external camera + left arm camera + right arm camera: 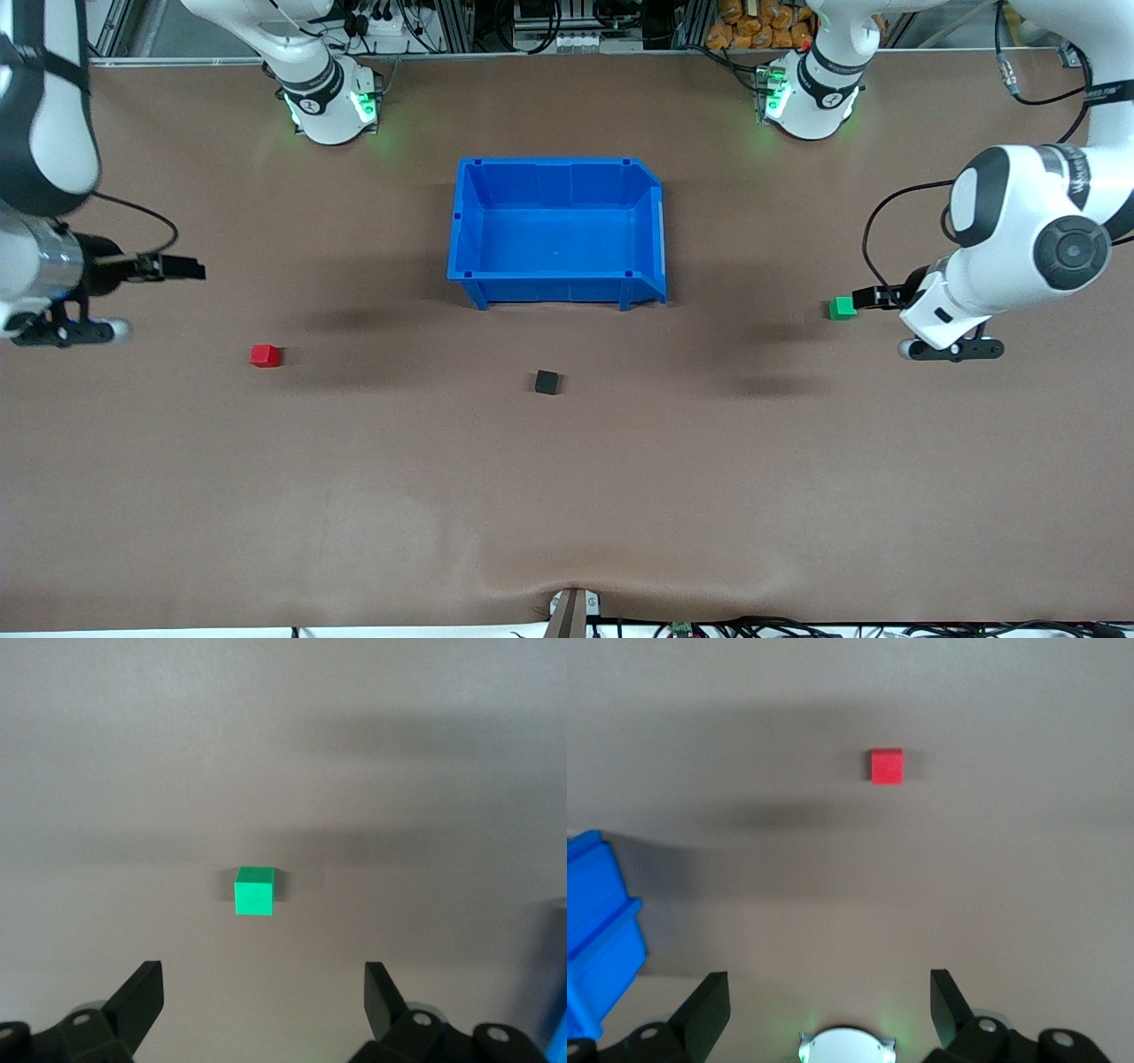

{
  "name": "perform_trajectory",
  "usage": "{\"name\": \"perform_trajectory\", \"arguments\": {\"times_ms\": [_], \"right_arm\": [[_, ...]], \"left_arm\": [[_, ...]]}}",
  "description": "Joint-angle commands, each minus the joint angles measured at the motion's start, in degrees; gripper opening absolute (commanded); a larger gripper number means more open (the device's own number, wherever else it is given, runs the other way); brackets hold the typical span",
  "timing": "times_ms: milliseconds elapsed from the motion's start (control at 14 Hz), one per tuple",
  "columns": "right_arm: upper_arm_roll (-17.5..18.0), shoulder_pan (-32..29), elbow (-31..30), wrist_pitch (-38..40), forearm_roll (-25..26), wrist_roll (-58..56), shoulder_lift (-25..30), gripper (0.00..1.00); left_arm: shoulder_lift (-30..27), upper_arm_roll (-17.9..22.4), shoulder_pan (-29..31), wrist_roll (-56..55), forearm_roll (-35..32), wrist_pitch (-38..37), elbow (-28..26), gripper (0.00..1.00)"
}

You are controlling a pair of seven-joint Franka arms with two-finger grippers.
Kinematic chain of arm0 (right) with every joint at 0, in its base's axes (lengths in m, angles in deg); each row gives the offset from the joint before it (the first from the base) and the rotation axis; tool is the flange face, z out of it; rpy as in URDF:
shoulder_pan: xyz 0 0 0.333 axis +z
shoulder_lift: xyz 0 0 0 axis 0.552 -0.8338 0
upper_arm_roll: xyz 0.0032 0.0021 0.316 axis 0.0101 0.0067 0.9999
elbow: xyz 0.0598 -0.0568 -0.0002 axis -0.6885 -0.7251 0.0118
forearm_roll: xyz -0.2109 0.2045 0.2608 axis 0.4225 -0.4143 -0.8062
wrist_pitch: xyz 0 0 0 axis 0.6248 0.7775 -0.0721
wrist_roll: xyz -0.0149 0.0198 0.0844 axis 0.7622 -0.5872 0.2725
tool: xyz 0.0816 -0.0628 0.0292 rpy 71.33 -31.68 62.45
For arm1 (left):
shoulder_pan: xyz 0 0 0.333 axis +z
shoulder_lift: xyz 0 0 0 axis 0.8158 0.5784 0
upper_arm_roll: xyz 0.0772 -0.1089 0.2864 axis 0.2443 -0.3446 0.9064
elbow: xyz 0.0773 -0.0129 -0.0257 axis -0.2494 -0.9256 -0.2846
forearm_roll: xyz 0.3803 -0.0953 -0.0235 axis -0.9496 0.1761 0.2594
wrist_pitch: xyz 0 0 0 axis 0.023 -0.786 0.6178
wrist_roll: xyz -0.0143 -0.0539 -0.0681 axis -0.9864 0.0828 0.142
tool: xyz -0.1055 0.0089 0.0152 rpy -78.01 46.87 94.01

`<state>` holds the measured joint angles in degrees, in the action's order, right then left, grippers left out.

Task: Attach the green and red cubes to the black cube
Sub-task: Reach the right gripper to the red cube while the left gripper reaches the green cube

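The black cube [547,382] sits on the brown table, nearer the front camera than the blue bin. The red cube [265,355] [887,765] lies toward the right arm's end, the green cube [842,307] [254,891] toward the left arm's end. All three stand apart. My left gripper [873,297] [263,992] hangs open over the table right beside the green cube, nothing between its fingers [142,997]. My right gripper [184,268] [830,997] is open and empty over bare table, a short way from the red cube.
An empty blue bin [558,230] [598,921] stands at mid-table between the two arm bases. The right arm's base [846,1045] shows in the right wrist view. Brown mat surrounds the cubes.
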<state>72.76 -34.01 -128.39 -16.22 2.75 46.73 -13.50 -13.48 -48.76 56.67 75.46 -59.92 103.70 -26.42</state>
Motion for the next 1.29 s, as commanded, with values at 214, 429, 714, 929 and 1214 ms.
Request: {"name": "perform_trajectory", "arguments": {"times_ms": [214,429,714,929,1214], "right_arm": [[-0.22,1.66,2.31,-3.21,-0.41,-0.26,-9.87,1.0],[-0.22,0.26,-0.56,-11.77,-0.23,-0.52,-13.4,1.0],[-0.22,-1.07,-8.48,-22.87,-0.32,-0.61,-12.88,1.0],[-0.22,-1.86,-14.81,-33.84,-0.32,-1.75,-12.35,1.0],[-0.22,-3.1,-21.66,-48.62,-0.32,-5.53,-12.7,1.0]], "left_arm": [[3.43,-0.29,0.54,-0.23,-0.42,5.39,-3.69,1.0],[6.59,-0.2,0.72,-0.23,-1.38,8.37,-4.12,1.0],[10.37,-0.29,2.82,-0.23,-4.03,13.39,-5.89,1.0],[12.22,-0.29,3.01,-0.23,-4.03,14.1,-5.89,1.0],[13.8,-0.37,3.18,-0.23,-4.03,14.19,-5.88,1.0]]}}
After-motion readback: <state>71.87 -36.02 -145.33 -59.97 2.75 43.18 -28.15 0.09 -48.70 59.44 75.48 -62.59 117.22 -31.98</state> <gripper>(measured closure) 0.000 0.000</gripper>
